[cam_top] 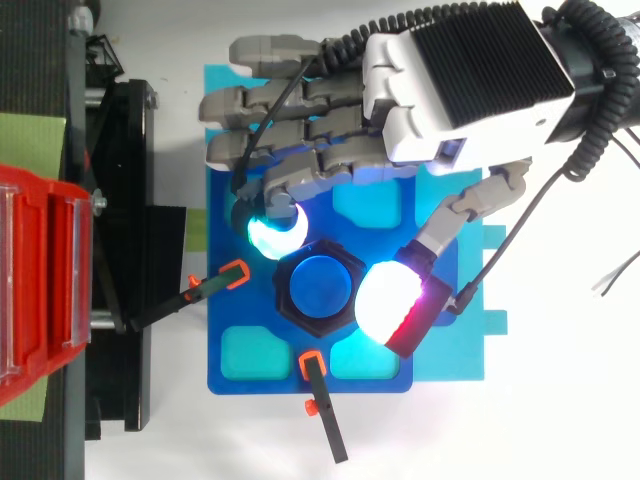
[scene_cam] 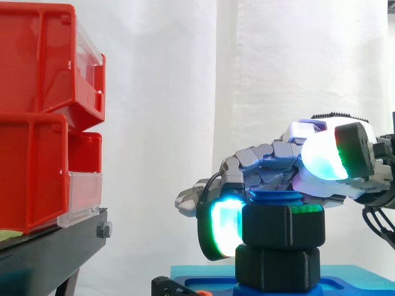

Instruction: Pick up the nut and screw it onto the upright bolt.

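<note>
A black hexagonal nut (scene_cam: 282, 225) (cam_top: 322, 290) sits on the upright blue bolt (cam_top: 320, 283), whose top (scene_cam: 276, 197) shows just above it. Under the nut is a second black hexagonal block (scene_cam: 278, 268), set in the blue fixture plate (cam_top: 218, 250). My hand (cam_top: 460, 80) reaches over the bolt from the right with its fingers mostly stretched out past the back of the nut. One glowing cyan-green fingertip (scene_cam: 222, 228) lies against the nut's left face. The thumb's glowing pad (scene_cam: 324, 154) (cam_top: 395, 303) stands at the nut's right side, higher than the nut.
Stacked red bins (scene_cam: 37, 117) (cam_top: 40, 290) rest on a black stand (scene_cam: 52, 246) to the left. Two black clamps with orange tips (cam_top: 234, 272) (cam_top: 311, 362) point at the bolt's base from the left and the front. Behind everything hangs a white curtain.
</note>
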